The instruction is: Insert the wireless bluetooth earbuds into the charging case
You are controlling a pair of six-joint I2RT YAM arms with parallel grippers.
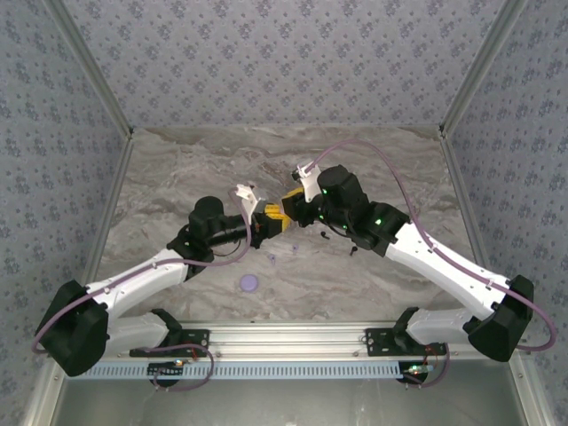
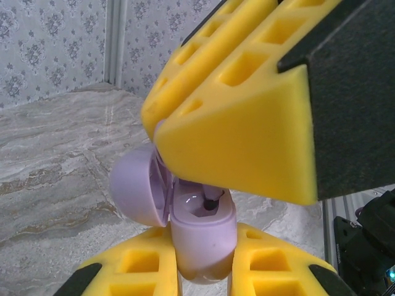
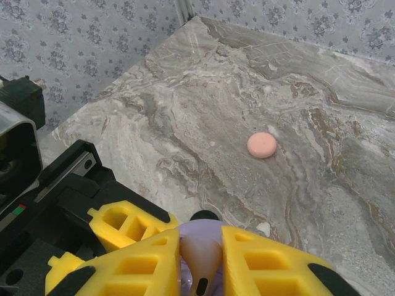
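The lavender charging case [image 2: 203,240] stands upright with its lid [image 2: 137,192] swung open to the left. My left gripper [image 2: 203,250] is shut on the case's body. My right gripper [image 3: 202,246] is part open around a pale earbud [image 3: 203,258] at the case's well. In the left wrist view the earbud's dark-tipped stem [image 2: 212,201] reaches into the case's well, under the right gripper's yellow fingers [image 2: 234,123]. From above, the left gripper [image 1: 264,224] and the right gripper [image 1: 293,216] meet tip to tip over the middle of the table.
A lavender disc [image 1: 249,282] lies on the marble near the left arm. A pink disc [image 3: 261,145] lies farther out. Tiny pale pieces [image 1: 272,259] and small dark pieces [image 1: 355,251] sit near the grippers. Patterned walls close in the table [image 1: 177,177].
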